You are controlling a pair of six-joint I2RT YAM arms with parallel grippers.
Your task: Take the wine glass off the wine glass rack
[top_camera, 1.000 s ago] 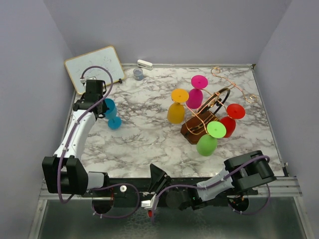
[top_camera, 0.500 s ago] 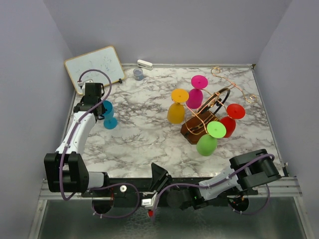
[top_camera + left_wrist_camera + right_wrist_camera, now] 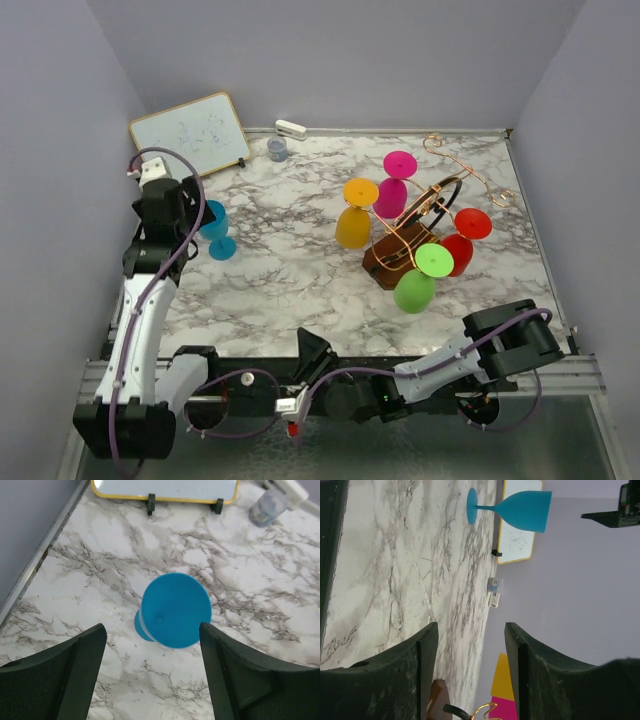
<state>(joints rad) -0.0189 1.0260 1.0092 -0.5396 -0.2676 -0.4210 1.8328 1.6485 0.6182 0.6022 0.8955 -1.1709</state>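
- My left gripper (image 3: 151,630) is spread wide with nothing pinched. Only its two dark matte fingers (image 3: 65,675) show, cut off by the bottom edge of the wrist view.
- The smooth, opaque blue plastic wine glass (image 3: 175,610) stands upright below that gap, in the centre of the frame. Its round bowl hides most of its foot.
- In the top view the same glass is at left centre, and my arm covers part of it.
- My right gripper (image 3: 470,630) is also spread and holds nothing.
- The copper-coloured wire wine glass rack (image 3: 430,210) with its curled ends sits right of centre. In the right wrist view it is clipped at the bottom edge.
- Yellow (image 3: 355,215), magenta (image 3: 395,185), red (image 3: 462,240) and green (image 3: 420,278) glasses cluster on the rack and hide its lower wires.
- The grey-veined white marble tabletop (image 3: 300,260) looks glossy.
- A yellow-framed whiteboard (image 3: 190,135) leans at the upper left. Its markings are too faint to read.
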